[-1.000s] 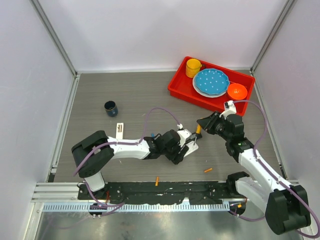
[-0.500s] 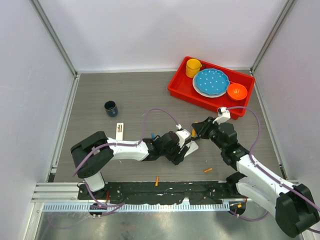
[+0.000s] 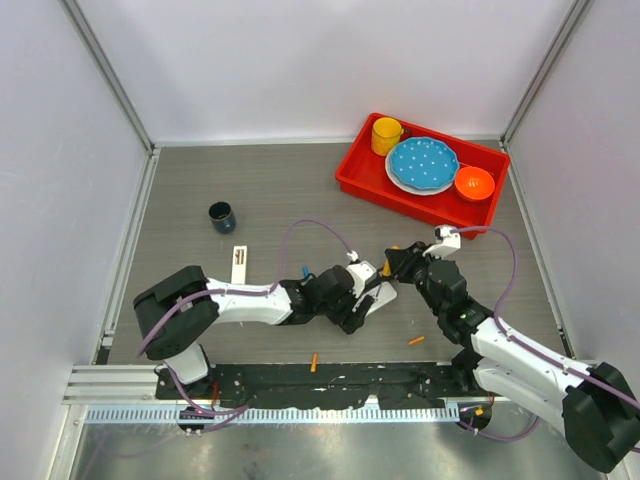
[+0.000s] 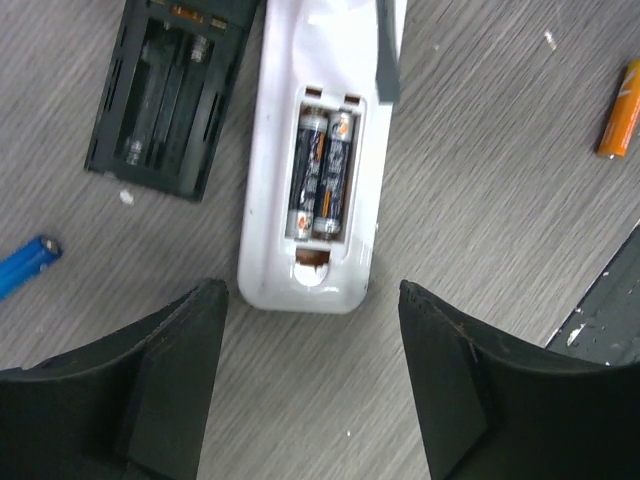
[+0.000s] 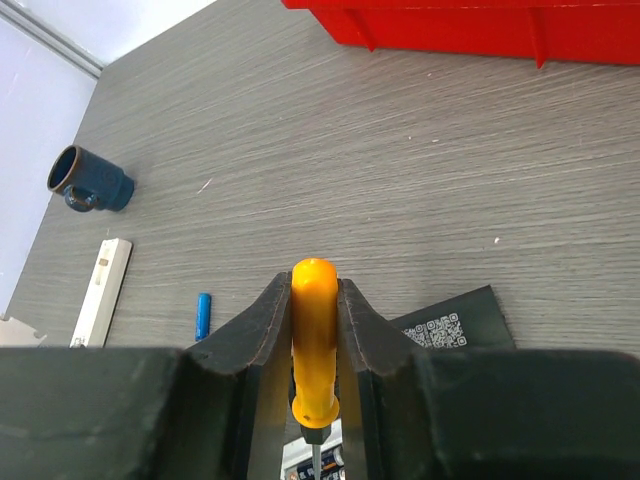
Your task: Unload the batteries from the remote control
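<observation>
Left fingers spread wide, empty, hovering over the white remote on the table; two batteries sit side by side in its open bay. Right fingers clenched on the orange-handled screwdriver, shaft pointing down at that remote. One blue battery, two orange batteries loose nearby.

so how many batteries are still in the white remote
2, both in the white remote, bay open: one battery nearer the black remote, the second battery beside it. None seems hidden.

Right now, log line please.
left gripper open above white remote | two batteries seated in it | right gripper shut on screwdriver
</observation>
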